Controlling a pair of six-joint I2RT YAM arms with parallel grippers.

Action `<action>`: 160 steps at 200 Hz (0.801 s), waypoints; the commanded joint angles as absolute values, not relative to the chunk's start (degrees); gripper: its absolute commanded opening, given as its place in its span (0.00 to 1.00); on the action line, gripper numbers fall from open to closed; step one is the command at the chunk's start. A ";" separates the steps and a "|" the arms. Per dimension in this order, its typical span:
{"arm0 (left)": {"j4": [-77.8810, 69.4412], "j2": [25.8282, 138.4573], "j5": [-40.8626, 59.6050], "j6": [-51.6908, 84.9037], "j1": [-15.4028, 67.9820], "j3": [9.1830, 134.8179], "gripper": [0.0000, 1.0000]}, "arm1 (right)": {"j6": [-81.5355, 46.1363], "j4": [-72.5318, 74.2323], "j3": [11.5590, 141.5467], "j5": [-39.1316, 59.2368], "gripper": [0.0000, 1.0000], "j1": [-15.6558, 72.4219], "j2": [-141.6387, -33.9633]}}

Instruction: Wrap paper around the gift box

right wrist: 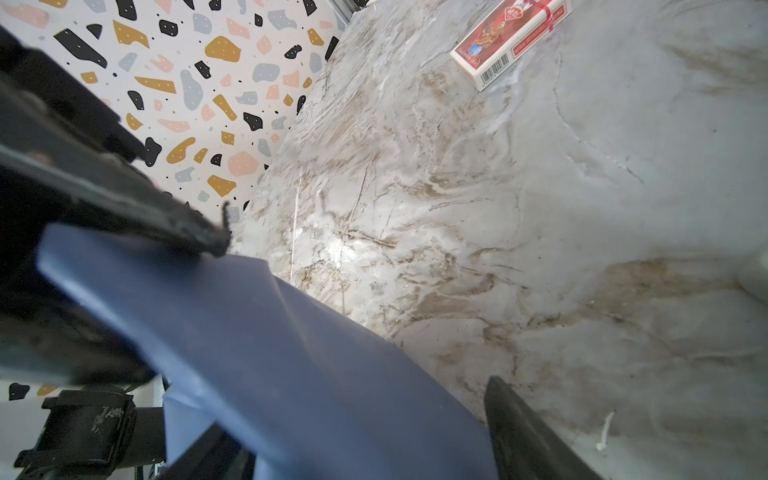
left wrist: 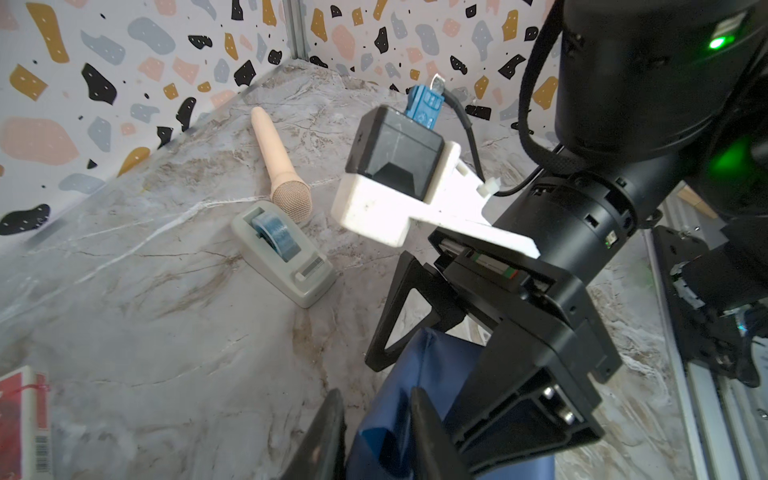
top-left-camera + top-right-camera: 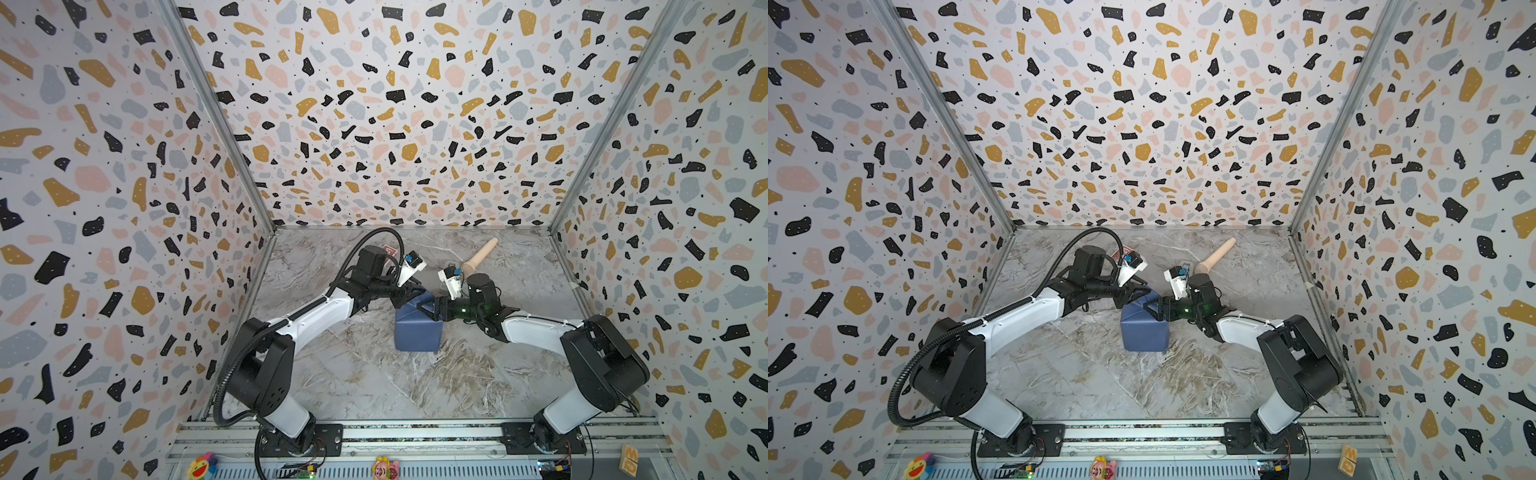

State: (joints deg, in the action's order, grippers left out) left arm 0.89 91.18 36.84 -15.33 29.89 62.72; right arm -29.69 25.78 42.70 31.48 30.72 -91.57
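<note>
Blue paper point(image 3: 417, 332), creased boxy wrap, marbled tabletop point(image 3: 374, 382)

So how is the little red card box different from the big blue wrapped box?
The red-and-white cardboard card pack is small and flat; the box wrapped in plain blue paper is much bigger and blocky. The card pack has printed pictures and a barcode; the wrapped box is one plain colour. The card pack lies far back; the wrapped box sits mid-table. Both are box-shaped and rest on the grey marbled table.
</note>
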 commanded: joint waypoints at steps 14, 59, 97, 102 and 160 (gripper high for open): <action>0.02 91.59 39.66 -16.18 29.62 64.69 0.17 | -27.80 18.90 41.65 28.87 0.80 30.80 -92.51; -0.03 91.23 39.78 -16.67 29.53 64.61 0.01 | -27.34 17.11 43.18 28.98 0.80 30.78 -92.05; -1.35 89.89 38.25 -18.21 29.53 62.44 0.00 | -27.88 14.85 44.73 30.60 0.91 30.52 -87.16; -1.67 89.70 37.82 -18.36 29.53 62.06 0.00 | -28.06 14.72 44.97 31.15 0.92 30.45 -86.42; -2.68 88.91 36.59 -18.98 29.53 60.57 0.00 | -32.18 15.59 42.46 38.05 0.94 26.01 -81.15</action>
